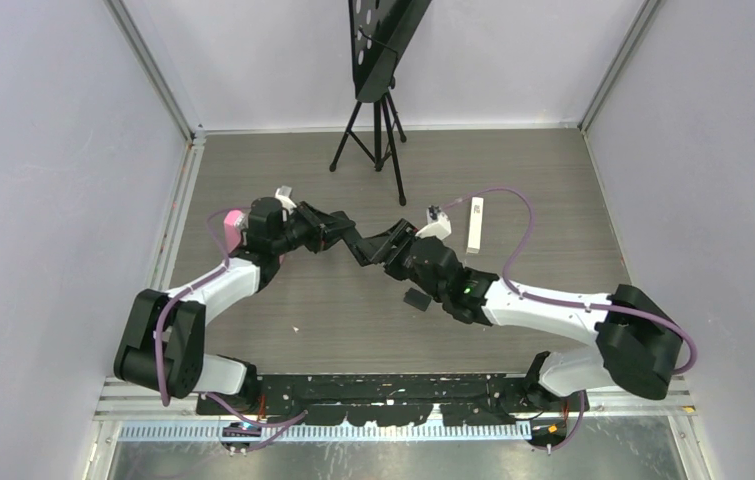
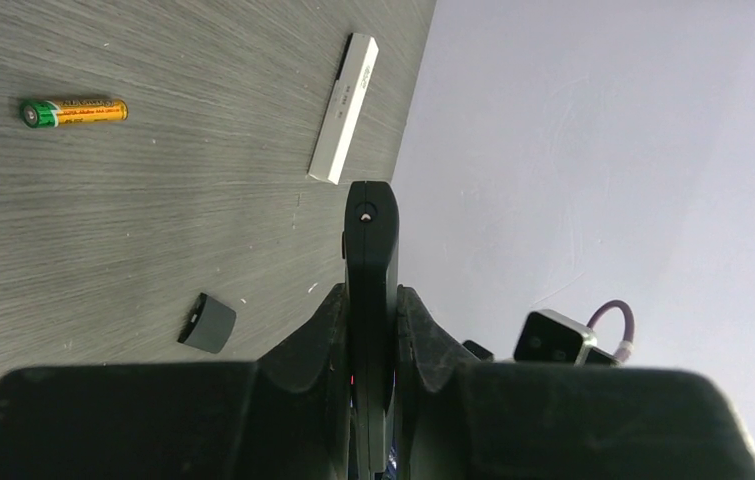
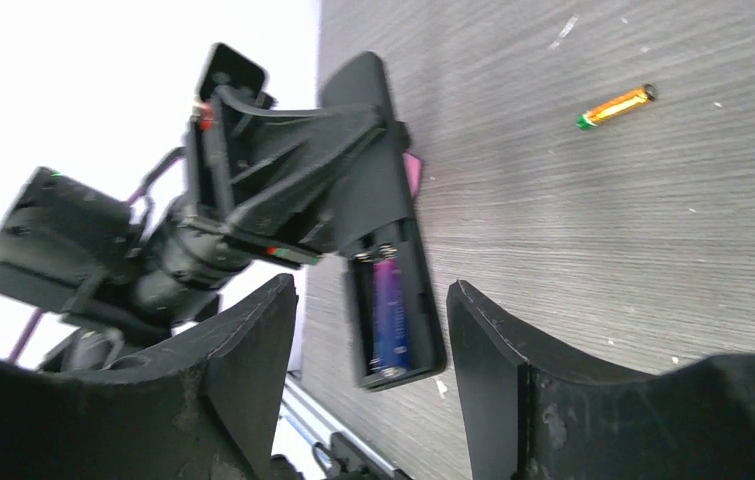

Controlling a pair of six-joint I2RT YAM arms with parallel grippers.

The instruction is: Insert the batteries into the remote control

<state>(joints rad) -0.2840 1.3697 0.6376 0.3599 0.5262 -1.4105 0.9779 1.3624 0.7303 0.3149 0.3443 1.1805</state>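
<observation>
My left gripper is shut on the black remote control, holding it edge-on above the table. In the right wrist view the remote control shows its open battery bay with a purple battery lying inside. My right gripper is open, its fingers either side of the bay's end without touching it. An orange-yellow battery lies loose on the table, and the right wrist view also shows that battery. From above, both grippers meet at the remote control mid-table.
A long white box lies to the right of the grippers. A small black battery cover rests on the table under the right arm; that cover also shows in the left wrist view. A black tripod stands at the back.
</observation>
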